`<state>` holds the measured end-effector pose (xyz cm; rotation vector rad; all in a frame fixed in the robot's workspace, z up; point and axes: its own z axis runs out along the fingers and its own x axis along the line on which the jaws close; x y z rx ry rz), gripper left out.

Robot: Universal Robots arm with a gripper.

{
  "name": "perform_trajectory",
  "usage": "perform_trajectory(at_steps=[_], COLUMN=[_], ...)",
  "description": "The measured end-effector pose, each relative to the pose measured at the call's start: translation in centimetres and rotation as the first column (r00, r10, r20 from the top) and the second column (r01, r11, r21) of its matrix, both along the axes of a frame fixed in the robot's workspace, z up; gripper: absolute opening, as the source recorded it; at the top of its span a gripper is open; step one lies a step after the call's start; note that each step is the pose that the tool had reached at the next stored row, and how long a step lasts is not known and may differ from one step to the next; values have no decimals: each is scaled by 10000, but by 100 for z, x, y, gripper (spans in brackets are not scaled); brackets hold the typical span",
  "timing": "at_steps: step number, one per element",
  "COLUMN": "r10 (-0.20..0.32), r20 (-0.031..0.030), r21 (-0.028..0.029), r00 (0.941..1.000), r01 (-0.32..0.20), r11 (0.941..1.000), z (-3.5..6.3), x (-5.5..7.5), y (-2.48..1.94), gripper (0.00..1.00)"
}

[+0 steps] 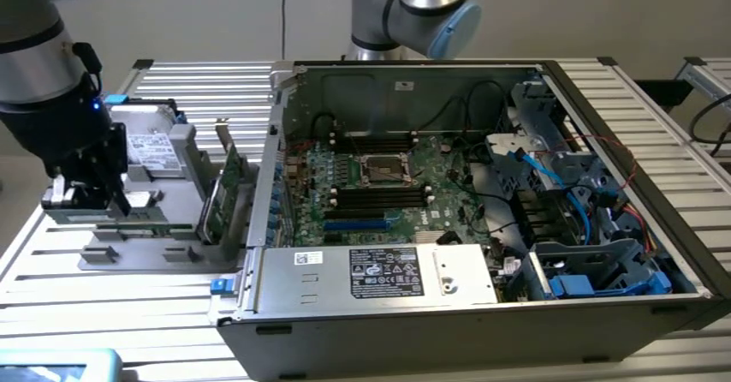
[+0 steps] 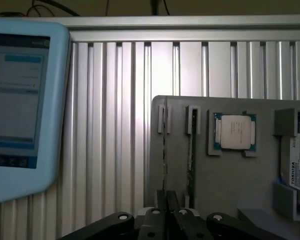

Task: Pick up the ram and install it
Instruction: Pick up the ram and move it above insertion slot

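Ribbed metal surface, grey parts tray beside the open PC case, claw pinched together on the ram lifted out of its slot.

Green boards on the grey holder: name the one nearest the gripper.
The ram, the low, narrow green stick just below the gripper. The taller expansion card with the metal bracket stands farther toward the exterior view's right.

Ribbed aluminium table before a plain, perhaps grey, wall.
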<state>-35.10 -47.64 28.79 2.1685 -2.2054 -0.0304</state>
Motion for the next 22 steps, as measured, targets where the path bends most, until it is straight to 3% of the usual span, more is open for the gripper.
perform_trajectory(at_steps=[7,22], r10=[0,0], r20=[-1,-6], r21=[0,4], r00=[10000,10000], r01=[0,0], r11=[10000,10000], z=[319,1000], x=[81,538], y=[-2,-3], gripper=[13,13])
